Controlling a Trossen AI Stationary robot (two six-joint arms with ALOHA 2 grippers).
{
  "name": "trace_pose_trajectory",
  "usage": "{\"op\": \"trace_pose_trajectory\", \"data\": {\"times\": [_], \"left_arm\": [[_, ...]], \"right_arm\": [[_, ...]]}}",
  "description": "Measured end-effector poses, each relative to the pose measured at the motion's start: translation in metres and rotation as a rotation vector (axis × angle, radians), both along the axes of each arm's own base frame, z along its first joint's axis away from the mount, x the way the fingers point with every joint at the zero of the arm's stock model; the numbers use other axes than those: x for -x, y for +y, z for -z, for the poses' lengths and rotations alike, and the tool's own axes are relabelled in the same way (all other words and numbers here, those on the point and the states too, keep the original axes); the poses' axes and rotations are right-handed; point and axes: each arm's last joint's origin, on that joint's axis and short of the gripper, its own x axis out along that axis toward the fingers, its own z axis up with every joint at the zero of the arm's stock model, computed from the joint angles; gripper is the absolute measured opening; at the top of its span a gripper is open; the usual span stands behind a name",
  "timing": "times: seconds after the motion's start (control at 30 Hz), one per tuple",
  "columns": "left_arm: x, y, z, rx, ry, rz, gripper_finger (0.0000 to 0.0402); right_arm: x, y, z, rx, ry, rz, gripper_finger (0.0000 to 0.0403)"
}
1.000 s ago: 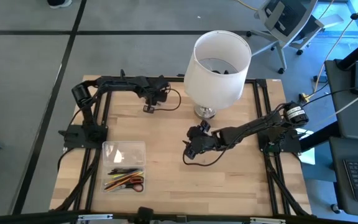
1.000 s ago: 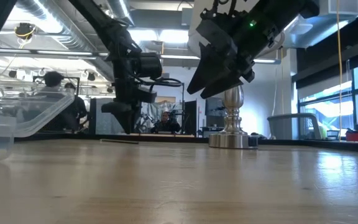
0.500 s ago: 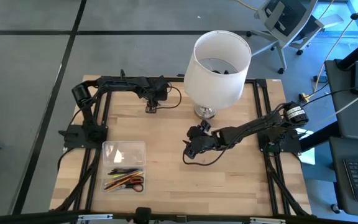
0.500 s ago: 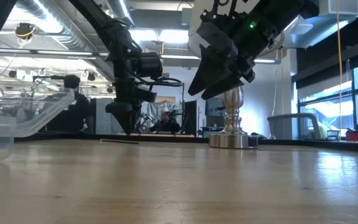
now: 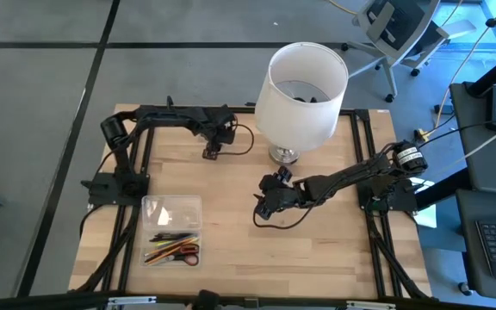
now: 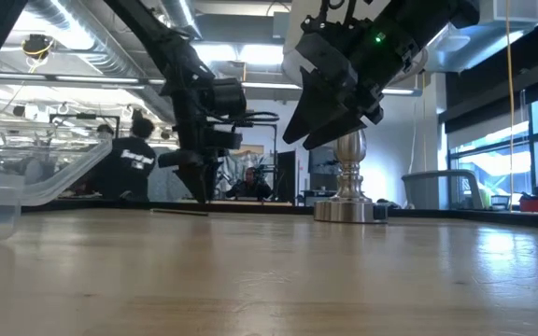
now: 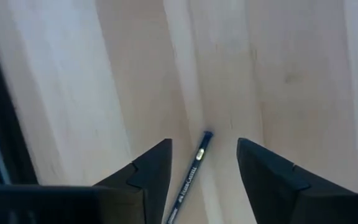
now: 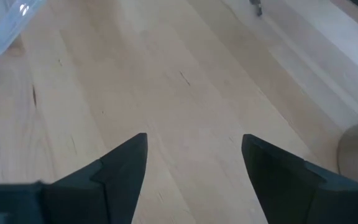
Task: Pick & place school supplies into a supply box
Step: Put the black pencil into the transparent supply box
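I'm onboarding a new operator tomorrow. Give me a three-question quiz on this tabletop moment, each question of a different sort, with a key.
1. True or false: the left gripper has its fingers open, with a dark pencil lying on the table between them.
2. Which arm waits over the middle of the table? A) the left arm B) the right arm, right gripper
3. Fill in: the pens and red-handled scissors already lie in the clear ____.

Key: 1 true; 2 B; 3 supply box.
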Motion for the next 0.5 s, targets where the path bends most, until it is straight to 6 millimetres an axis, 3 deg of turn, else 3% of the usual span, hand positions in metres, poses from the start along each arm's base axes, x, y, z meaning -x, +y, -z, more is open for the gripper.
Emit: {"op": "trace_pose_trajectory", "data": {"times": [0.3, 0.5], "left_arm": [[0.0, 0.007, 0.023, -0.033, 0.109, -0.009, 0.0158], [0.002, 0.009, 0.032, 0.052, 0.111, -0.004, 0.0132]], "right_arm": [[0.0, 0.0, 0.0, 0.0, 0.002, 0.0, 0.0265], [0.0, 0.0, 0.0, 0.0, 0.005, 0.0, 0.0265]]}}
